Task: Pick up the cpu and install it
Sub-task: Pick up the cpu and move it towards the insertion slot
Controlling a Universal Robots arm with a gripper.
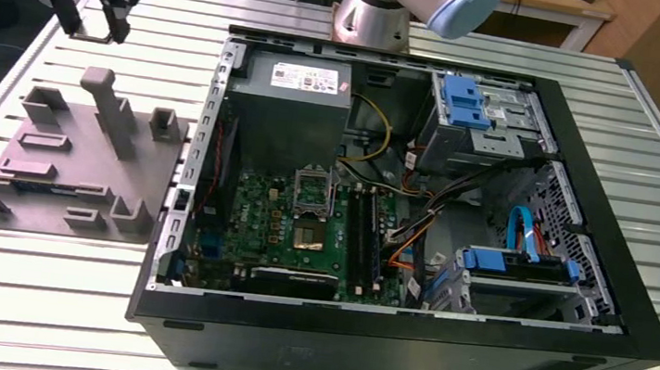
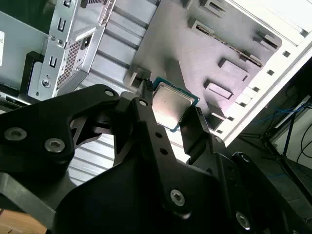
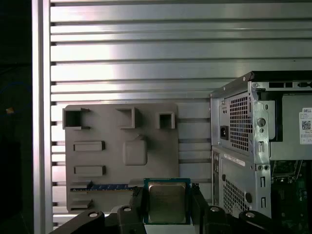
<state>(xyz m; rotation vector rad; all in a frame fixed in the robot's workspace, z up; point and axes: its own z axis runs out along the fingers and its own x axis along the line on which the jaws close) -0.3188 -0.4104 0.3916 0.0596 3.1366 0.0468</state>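
The cpu, a flat square chip with a silvery top and thin green rim, sits clamped between my black fingers in both wrist views. My gripper is shut on it and hangs high above the slatted table, beyond the grey holder plate at the exterior view's left. The green board lies inside the open computer case, with its metal-framed socket near the board's middle, well off toward the exterior view's right of the gripper.
The grey holder plate carries upright pegs and pockets, with a blue memory stick in one slot. Inside the case are a grey power supply box, blue drive brackets and loose cables. The arm's base stands behind the case.
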